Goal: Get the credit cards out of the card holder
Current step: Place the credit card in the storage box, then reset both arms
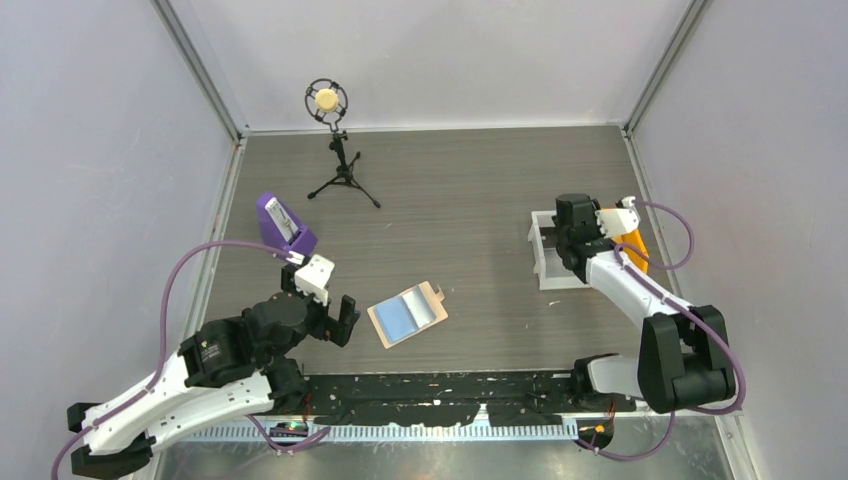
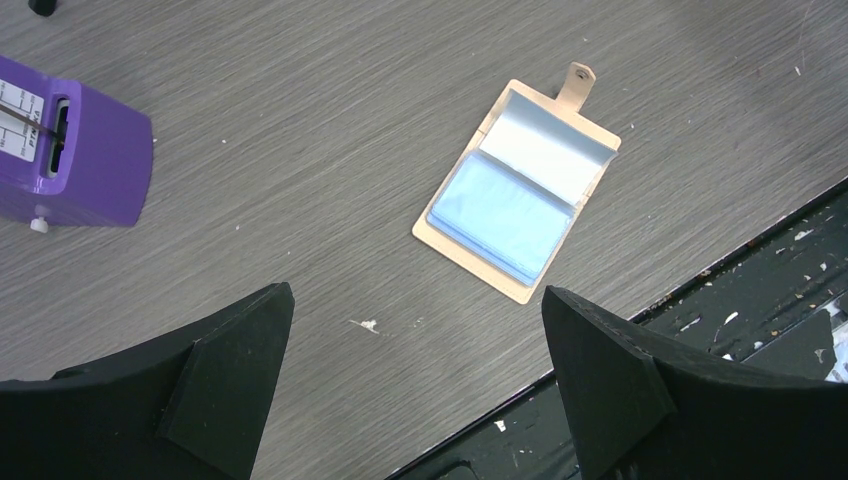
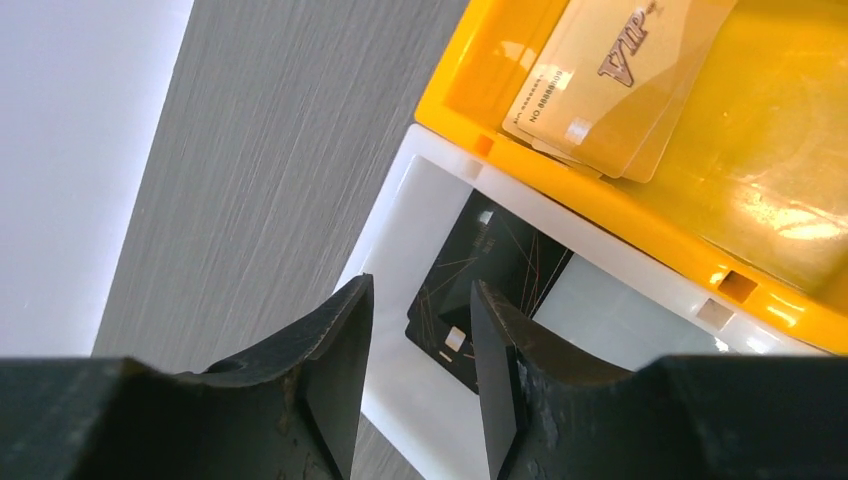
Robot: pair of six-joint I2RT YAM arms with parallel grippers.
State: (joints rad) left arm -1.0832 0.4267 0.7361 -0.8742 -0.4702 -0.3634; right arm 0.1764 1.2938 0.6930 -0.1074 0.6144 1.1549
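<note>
Grey wood-grain table [image 1: 470,180] seen from above: the card holder [image 1: 407,314] lies open near its middle, tan-edged and light blue inside. Left wrist: the left gripper [image 2: 415,300] hangs near it, jaws wide apart and empty. Right wrist: the right gripper [image 3: 420,300], jaws parted around nothing, hangs over a black card [image 3: 500,270] in a white tray [image 3: 400,230]; gold credit cards [image 3: 610,80] lie in the orange bin [image 3: 780,170].

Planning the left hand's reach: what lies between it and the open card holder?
Only bare table, bar a tiny white speck, lies between the left hand and the card holder; the left wrist view shows it.
</note>
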